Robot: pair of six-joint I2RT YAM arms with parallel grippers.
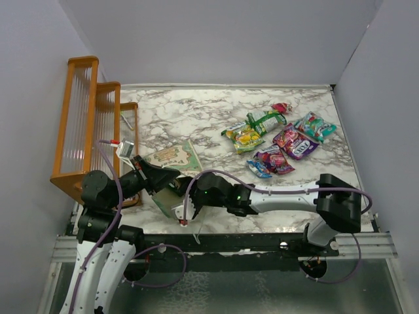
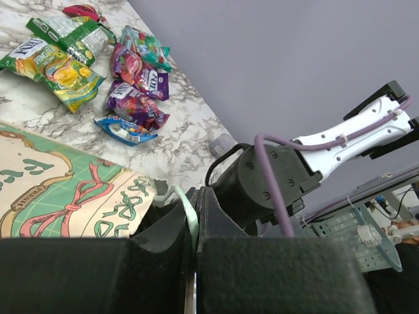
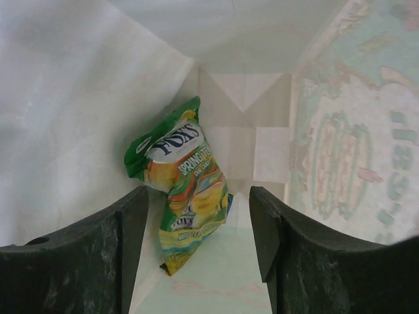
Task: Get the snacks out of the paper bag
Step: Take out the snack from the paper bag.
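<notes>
right claw (image 3: 198, 219) wide inside bag (image 3: 65, 98), 1 packet (image 3: 186, 190) ahead; left claw (image 2: 195, 204) pinching rim; 7 packets (image 1: 294, 142) on surface (image 1: 196, 111).

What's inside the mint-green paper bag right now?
One green-and-yellow glossy snack packet lies in the mint-green paper bag, ahead of the open right end effector. Its black fingers hide the near corners.

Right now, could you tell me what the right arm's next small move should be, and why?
Probably ease the right gripper forward and close on the green-yellow packet: its jaws stand open inside the paper bag, the packet lies ahead, and the left gripper pinches the bag's rim.
</notes>
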